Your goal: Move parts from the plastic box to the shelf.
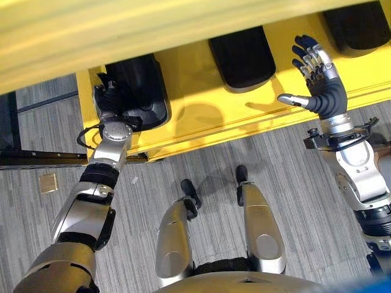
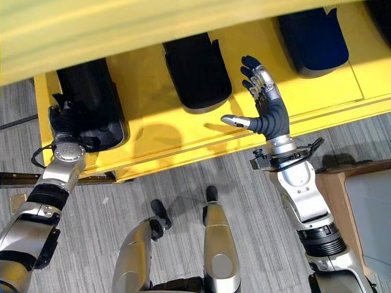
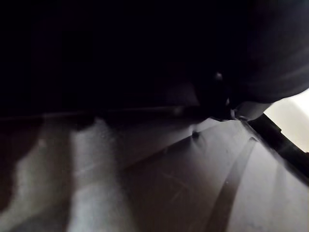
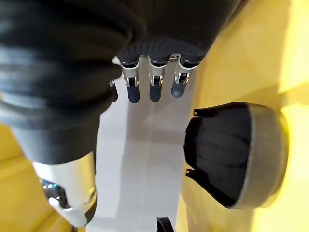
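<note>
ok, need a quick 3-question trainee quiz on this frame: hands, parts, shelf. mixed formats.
1. True or false: the right hand is curled round a black part.
2. Which black part does the left hand reach onto? A) leftmost part B) middle part C) right-end part
3. Fill in: the parts rest on a ___ shelf.

Key:
1. False; its fingers are spread above the shelf and hold nothing.
2. A. Whether its fingers grip cannot be told.
3. Yellow.
</note>
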Motion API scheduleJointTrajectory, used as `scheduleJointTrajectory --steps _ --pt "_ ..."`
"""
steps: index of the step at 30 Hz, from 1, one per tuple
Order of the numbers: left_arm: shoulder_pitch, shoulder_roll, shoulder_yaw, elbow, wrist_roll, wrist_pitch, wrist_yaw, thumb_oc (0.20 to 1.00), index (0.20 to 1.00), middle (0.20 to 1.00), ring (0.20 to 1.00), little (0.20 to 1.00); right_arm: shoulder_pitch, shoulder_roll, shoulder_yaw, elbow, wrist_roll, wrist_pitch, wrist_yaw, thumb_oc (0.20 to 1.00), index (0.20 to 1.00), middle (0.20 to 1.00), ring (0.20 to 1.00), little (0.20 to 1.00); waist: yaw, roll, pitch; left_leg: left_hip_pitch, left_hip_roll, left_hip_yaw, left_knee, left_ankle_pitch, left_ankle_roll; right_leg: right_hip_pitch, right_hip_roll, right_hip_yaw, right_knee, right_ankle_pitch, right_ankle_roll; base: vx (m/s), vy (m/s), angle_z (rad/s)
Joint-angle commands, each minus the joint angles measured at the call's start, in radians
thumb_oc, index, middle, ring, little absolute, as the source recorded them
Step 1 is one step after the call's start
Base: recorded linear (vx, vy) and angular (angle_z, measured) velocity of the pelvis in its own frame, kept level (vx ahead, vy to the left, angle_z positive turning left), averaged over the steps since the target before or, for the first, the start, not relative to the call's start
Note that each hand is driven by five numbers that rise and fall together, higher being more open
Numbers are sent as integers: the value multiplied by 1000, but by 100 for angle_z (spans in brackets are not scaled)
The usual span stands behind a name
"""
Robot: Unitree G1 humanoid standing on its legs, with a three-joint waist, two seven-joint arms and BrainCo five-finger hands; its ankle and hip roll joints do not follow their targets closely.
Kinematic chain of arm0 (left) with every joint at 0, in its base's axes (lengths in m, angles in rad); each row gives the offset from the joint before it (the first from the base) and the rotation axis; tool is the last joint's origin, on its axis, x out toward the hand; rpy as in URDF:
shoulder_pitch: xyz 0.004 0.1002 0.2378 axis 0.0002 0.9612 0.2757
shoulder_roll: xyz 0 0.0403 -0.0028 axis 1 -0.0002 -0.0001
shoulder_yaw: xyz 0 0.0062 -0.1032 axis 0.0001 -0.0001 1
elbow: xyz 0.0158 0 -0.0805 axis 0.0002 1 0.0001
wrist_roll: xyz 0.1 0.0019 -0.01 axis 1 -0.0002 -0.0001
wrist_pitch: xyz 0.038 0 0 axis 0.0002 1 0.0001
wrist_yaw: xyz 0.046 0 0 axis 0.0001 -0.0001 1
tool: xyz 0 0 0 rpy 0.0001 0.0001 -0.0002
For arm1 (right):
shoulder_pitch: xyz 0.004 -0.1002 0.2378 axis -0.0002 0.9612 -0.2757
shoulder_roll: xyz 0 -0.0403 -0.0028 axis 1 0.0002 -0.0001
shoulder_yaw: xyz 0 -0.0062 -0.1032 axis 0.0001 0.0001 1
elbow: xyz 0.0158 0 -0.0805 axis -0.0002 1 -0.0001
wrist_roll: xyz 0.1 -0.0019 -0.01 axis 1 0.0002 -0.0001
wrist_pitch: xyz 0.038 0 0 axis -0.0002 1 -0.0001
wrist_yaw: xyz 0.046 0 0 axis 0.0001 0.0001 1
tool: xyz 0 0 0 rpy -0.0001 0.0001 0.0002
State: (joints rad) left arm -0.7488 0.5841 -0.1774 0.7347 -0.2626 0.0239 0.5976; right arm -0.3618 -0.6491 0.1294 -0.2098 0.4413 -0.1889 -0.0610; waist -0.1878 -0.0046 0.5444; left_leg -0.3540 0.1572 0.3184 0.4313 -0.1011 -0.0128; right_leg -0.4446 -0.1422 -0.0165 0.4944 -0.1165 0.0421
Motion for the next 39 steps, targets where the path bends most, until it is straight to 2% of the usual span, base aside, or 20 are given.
scheduleJointTrajectory --steps 1,7,12,18,24,31,34,39 --pt "-9 55 8 33 12 4 10 200 200 200 200 200 -43 -20 -38 -88 25 -21 16 1000 1000 1000 1000 1000 -23 -33 -25 -19 23 -34 98 -42 -11 54 -14 13 -83 51 24 -30 31 -1" --pt "-33 55 11 74 -1 23 32 200 200 200 200 200 -56 -28 -40 -99 26 6 24 1000 1000 1000 1000 1000 -41 -30 -25 -31 27 -24 103 -44 -11 28 -11 23 -71 52 19 -8 21 -1" --pt "-70 60 46 129 -108 25 54 200 200 200 200 200 -69 -28 -40 -104 26 27 34 1000 1000 1000 1000 1000 -56 -31 -24 -39 32 -14 110 -50 -13 6 -8 32 -60 50 16 -2 9 -2" --pt "-98 71 42 140 -107 36 71 200 200 200 200 200 -76 -29 -43 -111 33 42 33 1000 1000 1000 1000 1000 -61 -33 -24 -46 32 -9 107 -50 -14 -7 -3 35 -58 52 14 -4 3 -3" --pt "-102 91 39 141 -83 39 73 200 200 200 200 200 -79 -28 -31 -114 47 52 32 1000 1000 1000 1000 1000 -62 -34 -24 -50 30 -8 110 -54 -12 -18 3 39 -50 49 9 0 0 0" --pt "-115 104 13 132 -33 72 36 200 200 200 200 200 -74 -27 -31 -108 47 56 41 1000 1000 1000 1000 1000 -65 -32 -24 -54 26 -8 115 -60 -9 -26 7 42 -45 48 8 0 0 0" --pt "-69 93 -6 138 9 73 -11 200 200 200 200 200 -59 -27 -26 -104 49 41 45 1000 1000 1000 1000 1000 -66 -30 -24 -49 23 -10 116 -62 -8 -24 8 43 -43 48 8 0 0 0" --pt "-36 98 -20 131 38 73 -7 200 200 200 200 200 -54 -30 -27 -102 45 34 45 1000 1000 1000 1000 1000 -64 -26 -24 -46 23 -7 110 -59 -7 -22 7 42 -48 51 8 0 0 0"
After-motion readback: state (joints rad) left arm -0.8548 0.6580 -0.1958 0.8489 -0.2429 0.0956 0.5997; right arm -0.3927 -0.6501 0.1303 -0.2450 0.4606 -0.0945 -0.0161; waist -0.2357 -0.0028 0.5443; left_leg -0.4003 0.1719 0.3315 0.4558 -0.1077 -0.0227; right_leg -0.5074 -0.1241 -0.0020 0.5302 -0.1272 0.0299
